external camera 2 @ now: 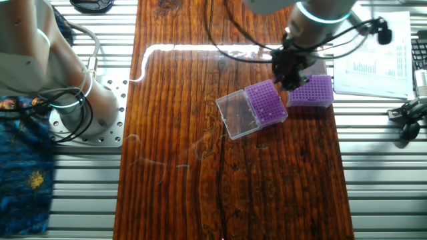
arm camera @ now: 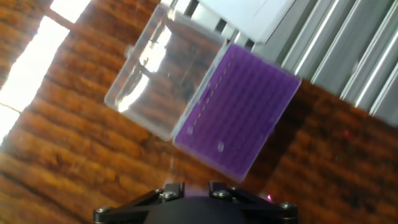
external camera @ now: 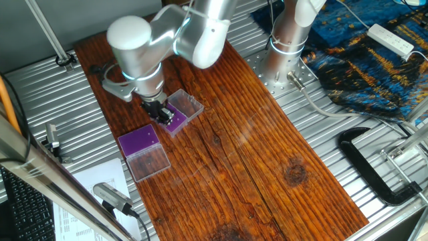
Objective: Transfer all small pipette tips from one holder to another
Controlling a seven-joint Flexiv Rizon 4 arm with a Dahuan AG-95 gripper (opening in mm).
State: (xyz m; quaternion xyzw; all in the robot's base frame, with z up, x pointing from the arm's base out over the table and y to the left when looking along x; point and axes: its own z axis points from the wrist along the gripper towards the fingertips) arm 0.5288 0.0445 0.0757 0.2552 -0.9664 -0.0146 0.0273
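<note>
While tilted diagonally, purple holder has holes for pipette tips.

I work in a lab — below my gripper sit purple pipette-tip racks on a wooden bench, which rests on ribbed aluminium plating; a clamp and printed sheets lie off to the sides.

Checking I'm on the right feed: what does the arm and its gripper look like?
A silver-white arm with rounded joints and glowing cyan rings at them. The gripper is black and compact, on a grey bracket. Black cables run to it in the other fixed view.
</note>
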